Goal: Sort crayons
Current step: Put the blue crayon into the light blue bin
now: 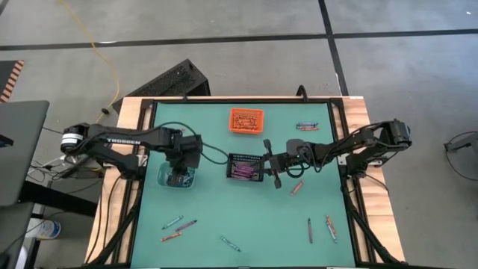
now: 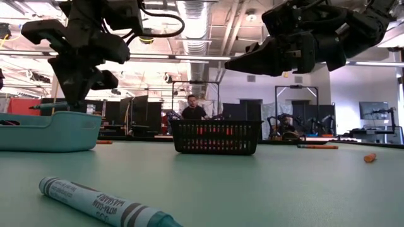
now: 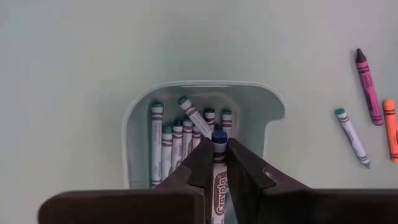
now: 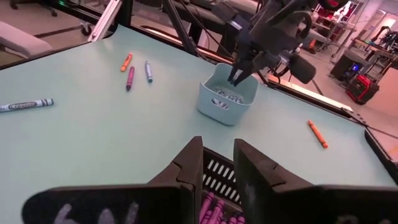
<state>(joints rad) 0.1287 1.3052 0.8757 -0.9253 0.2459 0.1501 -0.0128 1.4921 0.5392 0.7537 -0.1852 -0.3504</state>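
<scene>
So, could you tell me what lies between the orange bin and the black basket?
Nothing: in the high view, only bare green mat separates the orange bin from the black basket.

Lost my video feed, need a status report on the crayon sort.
Left gripper over teal bin, shut on blue crayon. Right gripper open, empty, above black basket. Loose crayons on table; nothing blocking.

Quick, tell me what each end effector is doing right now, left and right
Left end effector: closed on a blue crayon, above the teal bin.
Right end effector: open, holding nothing, over the black basket.
</scene>
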